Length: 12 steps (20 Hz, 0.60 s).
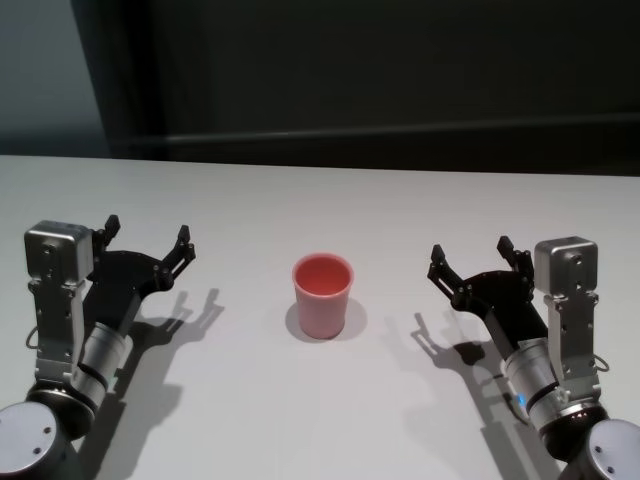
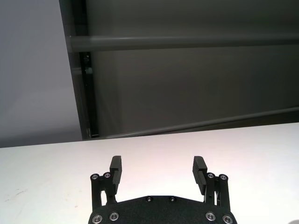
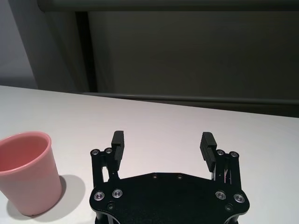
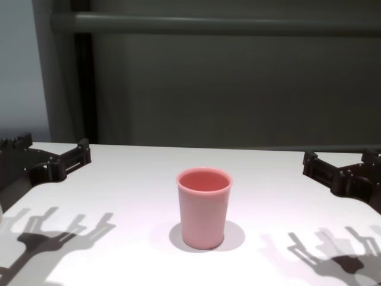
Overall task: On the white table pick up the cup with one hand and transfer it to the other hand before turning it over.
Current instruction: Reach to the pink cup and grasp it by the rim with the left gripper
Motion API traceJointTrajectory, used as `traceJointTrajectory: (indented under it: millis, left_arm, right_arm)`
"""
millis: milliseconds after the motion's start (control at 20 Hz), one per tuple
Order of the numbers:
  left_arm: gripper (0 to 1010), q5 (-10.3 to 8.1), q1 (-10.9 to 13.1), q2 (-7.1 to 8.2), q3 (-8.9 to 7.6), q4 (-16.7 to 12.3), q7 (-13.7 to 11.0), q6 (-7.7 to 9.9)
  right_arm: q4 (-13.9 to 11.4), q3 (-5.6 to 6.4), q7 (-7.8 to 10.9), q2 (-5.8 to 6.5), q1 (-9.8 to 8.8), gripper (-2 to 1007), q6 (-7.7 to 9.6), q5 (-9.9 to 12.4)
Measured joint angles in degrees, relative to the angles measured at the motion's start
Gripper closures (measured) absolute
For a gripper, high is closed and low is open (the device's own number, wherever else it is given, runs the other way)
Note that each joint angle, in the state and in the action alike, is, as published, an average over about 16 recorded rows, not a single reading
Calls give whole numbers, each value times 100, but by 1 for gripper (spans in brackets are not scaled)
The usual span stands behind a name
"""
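Between both spread grippers (image 1: pixel 148 241) (image 1: pixel 468 258), cup (image 1: pixel 323 295) stands upright

You have one pink cup (image 1: pixel 323 295) in front of you, standing on one white table (image 1: pixel 320 420). You have two black grippers: the left gripper (image 1: pixel 147 240) counts two fingers, spread apart, and the right gripper (image 1: pixel 470 258) counts two fingers, likewise spread. Behind the table you see one dark grey wall panel (image 1: pixel 400 70).
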Motion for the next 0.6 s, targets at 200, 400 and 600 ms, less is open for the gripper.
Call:
traceJointTrajectory:
  millis: [200,400,600]
  left_arm:
    - [9,0,0,0,0,0,0,0]
    - [9,0,0,0,0,0,0,0]
    - [9,0,0,0,0,0,0,0]
  right_arm:
    - [0,0,0,0,0,5,0,0]
    - [0,0,0,0,0,5,0,0]
    - [0,0,0,0,0,5,0,0]
